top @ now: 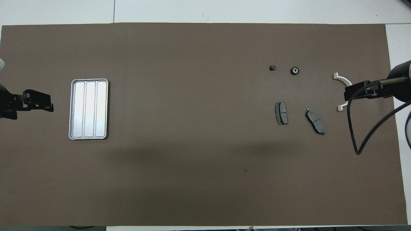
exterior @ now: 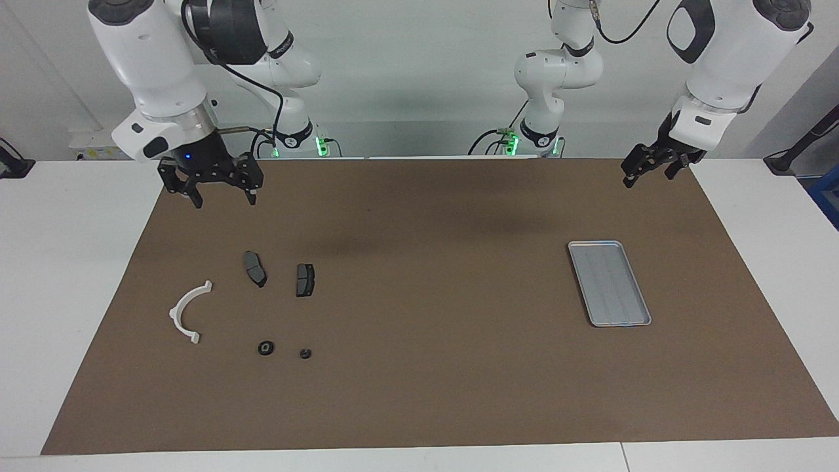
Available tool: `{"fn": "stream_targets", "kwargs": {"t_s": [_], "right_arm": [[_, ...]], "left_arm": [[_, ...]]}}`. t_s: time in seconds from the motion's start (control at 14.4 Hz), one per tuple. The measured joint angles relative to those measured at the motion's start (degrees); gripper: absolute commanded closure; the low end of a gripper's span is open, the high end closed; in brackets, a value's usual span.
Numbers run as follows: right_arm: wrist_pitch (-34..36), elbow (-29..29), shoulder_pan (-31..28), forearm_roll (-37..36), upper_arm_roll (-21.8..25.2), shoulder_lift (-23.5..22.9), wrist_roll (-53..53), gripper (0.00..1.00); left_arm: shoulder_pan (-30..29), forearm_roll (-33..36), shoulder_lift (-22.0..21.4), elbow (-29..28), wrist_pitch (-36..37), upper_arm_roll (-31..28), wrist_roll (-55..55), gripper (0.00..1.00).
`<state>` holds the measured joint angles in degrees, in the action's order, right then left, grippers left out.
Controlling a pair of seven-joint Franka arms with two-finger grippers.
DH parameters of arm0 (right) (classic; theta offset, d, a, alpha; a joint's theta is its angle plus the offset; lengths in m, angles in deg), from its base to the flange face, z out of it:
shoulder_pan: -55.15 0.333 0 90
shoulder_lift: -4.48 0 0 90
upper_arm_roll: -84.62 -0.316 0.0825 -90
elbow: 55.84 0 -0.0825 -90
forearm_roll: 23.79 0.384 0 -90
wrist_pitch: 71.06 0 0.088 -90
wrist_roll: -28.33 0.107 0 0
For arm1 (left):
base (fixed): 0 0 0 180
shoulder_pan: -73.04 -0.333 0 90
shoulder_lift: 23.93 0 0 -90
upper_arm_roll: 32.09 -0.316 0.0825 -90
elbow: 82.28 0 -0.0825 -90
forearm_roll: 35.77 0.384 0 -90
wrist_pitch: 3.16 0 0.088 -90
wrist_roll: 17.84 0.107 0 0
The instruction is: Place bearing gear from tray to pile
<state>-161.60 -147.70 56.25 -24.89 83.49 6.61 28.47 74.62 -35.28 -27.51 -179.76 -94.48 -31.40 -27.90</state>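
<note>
The silver tray (exterior: 609, 283) (top: 88, 109) lies toward the left arm's end of the brown mat, with nothing in it. The pile lies toward the right arm's end: a white half-ring (exterior: 185, 311) (top: 341, 77) and two dark brake pads (exterior: 255, 268) (exterior: 305, 280). Two small black round parts, a larger one (exterior: 265, 347) (top: 294, 70) and a smaller one (exterior: 305, 353) (top: 272, 67), lie on the mat just farther from the robots than the pads. My right gripper (exterior: 221, 194) (top: 348, 94) is open and empty, raised over the mat's edge by the pile. My left gripper (exterior: 647, 176) (top: 48, 107) is open and empty, raised beside the tray.
The brown mat (exterior: 419, 367) covers most of the white table. A black cable (top: 356, 134) hangs from the right arm over the mat's end.
</note>
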Motion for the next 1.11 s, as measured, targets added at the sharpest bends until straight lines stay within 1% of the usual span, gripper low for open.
{"fn": "stream_targets", "kwargs": {"t_s": [0.14,0.28,1.11], "right_arm": [[2.4,-0.8,0.1,0.0,0.2,2.2,0.0,0.00],[4.1,-1.3,0.1,0.0,0.8,3.1,0.0,0.00],[4.7,-2.1,0.1,0.0,1.4,3.1,0.2,0.00]], "left_arm": [[0.0,0.0,0.0,0.0,0.0,0.0,0.0,0.00],[0.0,0.0,0.0,0.0,0.0,0.0,0.0,0.00],[0.0,0.0,0.0,0.0,0.0,0.0,0.0,0.00]]}}
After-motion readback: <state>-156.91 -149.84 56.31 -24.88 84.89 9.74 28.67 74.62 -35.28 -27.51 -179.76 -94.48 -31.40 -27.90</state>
